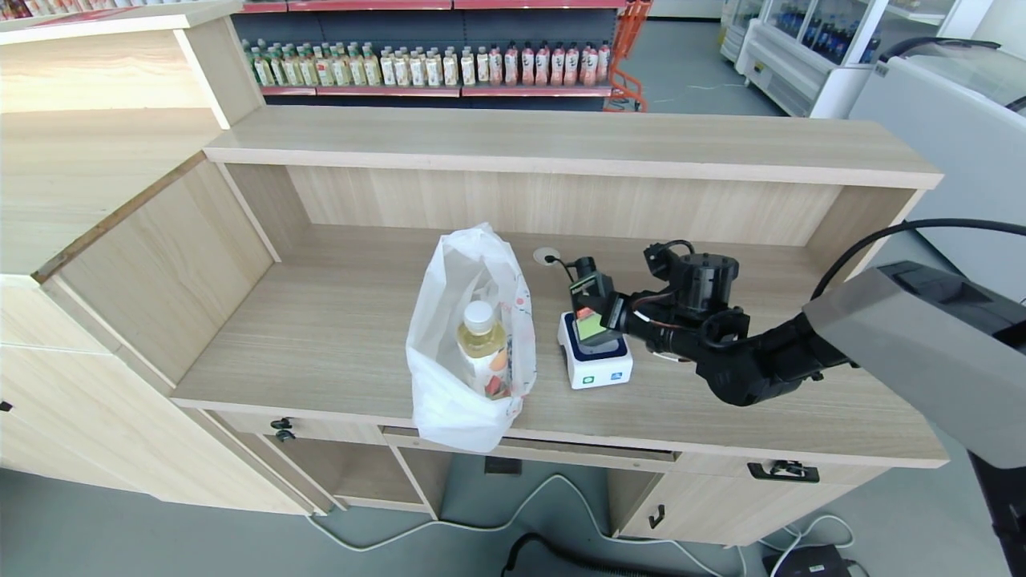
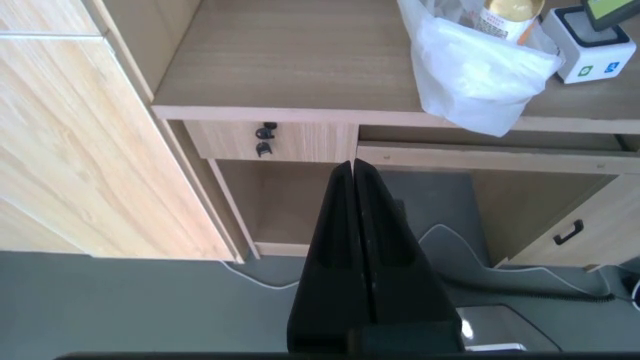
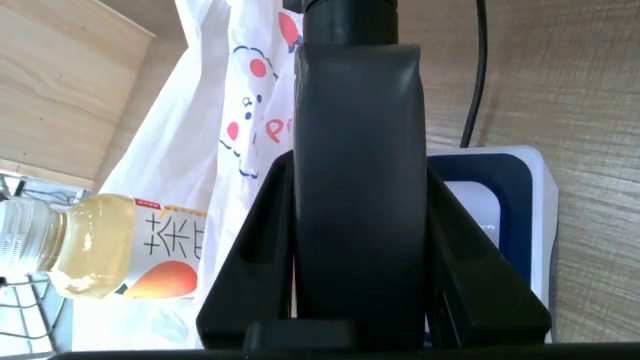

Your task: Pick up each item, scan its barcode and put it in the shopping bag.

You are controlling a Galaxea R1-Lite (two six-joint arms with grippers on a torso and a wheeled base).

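Left gripper (image 2: 353, 165) pinched closed on nothing, low before the counter (image 2: 300, 60); right gripper (image 1: 590, 309) just above one scanner (image 1: 597, 370), holding a black object. Beside it on the counter, one white bag (image 1: 449, 401) with one upright, white-capped bottle (image 1: 481, 336) of pale drink

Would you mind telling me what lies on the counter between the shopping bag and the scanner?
Nothing lies there. In the head view, a narrow strip of bare counter separates the shopping bag from the scanner.
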